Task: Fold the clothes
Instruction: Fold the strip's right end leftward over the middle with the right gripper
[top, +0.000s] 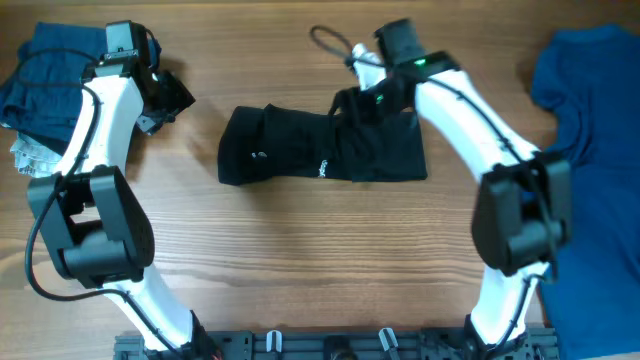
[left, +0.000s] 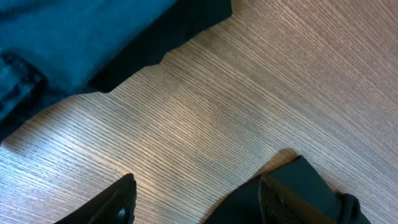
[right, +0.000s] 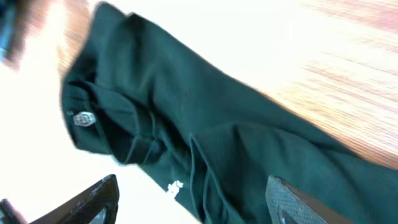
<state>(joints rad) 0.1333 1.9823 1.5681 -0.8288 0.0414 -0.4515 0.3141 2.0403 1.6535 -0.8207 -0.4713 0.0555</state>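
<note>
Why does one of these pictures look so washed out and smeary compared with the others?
Right wrist view: table blown out to white glare, black shirt streaked with blur. Left wrist view: wood grain sharp, lighting even. Overhead view: evenly lit, soft shadows under the arms.

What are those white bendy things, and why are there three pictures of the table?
Those are two robot arms, and each ends in a gripper, a hand with just two fingers. One picture comes from a camera high above the table. The other two come from little cameras on the arms' wrists, so you see the dark fingers at the bottom edge.

In the middle lies a folded black shirt with small white marks. The right gripper is right above it, fingers apart, holding nothing. The left gripper is open too, over bare wood, near a pile of navy clothes. A blue shirt waits at the far right, and a black cable hangs from the right arm.
</note>
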